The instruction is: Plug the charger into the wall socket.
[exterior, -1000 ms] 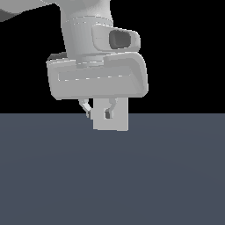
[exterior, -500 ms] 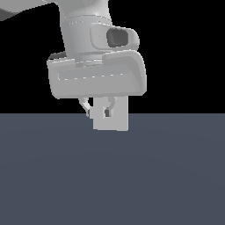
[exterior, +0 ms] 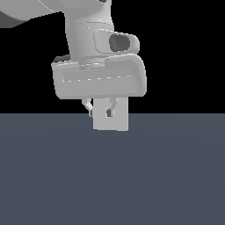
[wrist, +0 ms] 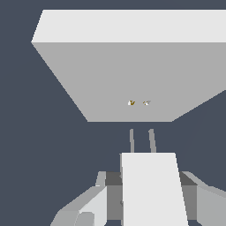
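Note:
My gripper [wrist: 148, 177] is shut on the charger [wrist: 152, 194], a white block whose two thin prongs [wrist: 151, 140] point at the wall socket [wrist: 132, 75]. The socket is a large pale-grey upright slab with two tiny gold-and-white holes side by side near its centre. The prong tips stand a short way off the slab's face, roughly in line with the holes. In the exterior view my gripper [exterior: 101, 112] hangs in front of the socket [exterior: 118, 123]. There I cannot tell the charger apart from the slab behind it.
The dark grey floor [exterior: 112, 176] spreads flat around the socket. My wide grey hand [exterior: 99, 79] and the arm above it fill the upper middle of the exterior view and hide the slab's top.

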Robot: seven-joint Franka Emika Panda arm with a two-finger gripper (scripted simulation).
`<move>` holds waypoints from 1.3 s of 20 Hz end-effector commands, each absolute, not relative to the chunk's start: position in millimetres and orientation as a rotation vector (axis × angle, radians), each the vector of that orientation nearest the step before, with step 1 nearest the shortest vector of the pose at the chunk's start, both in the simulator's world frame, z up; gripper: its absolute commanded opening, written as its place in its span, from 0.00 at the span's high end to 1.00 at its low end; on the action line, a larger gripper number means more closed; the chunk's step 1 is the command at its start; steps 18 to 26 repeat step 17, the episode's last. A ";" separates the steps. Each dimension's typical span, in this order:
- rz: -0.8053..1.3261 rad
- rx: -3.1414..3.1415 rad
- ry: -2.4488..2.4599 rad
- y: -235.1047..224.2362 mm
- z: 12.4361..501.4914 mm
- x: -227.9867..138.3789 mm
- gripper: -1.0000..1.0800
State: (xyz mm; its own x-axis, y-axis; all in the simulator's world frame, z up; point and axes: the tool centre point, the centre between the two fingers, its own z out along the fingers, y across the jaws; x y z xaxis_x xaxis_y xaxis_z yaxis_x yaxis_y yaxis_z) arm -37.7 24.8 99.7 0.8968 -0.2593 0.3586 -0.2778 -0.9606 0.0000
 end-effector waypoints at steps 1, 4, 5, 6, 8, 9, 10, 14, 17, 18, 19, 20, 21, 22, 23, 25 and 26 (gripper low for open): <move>0.559 3.009 -0.427 22.1 99.9 -29.4 1.00; 0.559 3.009 -0.427 18.5 99.9 -17.1 1.00; 0.559 3.009 -0.427 17.5 99.9 -13.6 1.00; 0.559 3.009 -0.427 16.6 100.0 -10.6 1.00; 0.558 3.009 -0.428 15.0 99.8 -5.6 1.00; 0.558 3.009 -0.428 14.5 99.8 -3.7 1.00; 0.558 3.009 -0.428 14.1 99.8 -2.2 1.00; 0.558 3.009 -0.428 13.8 99.8 0.0 1.00; 0.559 3.009 -0.428 14.2 99.9 -1.2 1.00; 0.559 3.009 -0.428 14.2 99.9 -1.2 1.00; 0.559 3.009 -0.428 14.2 99.9 -1.2 1.00; 0.559 3.009 -0.428 14.2 99.9 -1.2 1.00; 0.559 3.009 -0.428 14.2 99.9 -1.2 1.00; 0.559 3.009 -0.428 14.2 99.9 -1.2 1.00; 0.559 3.009 -0.428 14.2 99.9 -1.2 1.00; 0.559 3.009 -0.428 14.2 99.9 -1.2 1.00; 0.559 3.009 -0.428 14.2 99.9 -1.2 1.00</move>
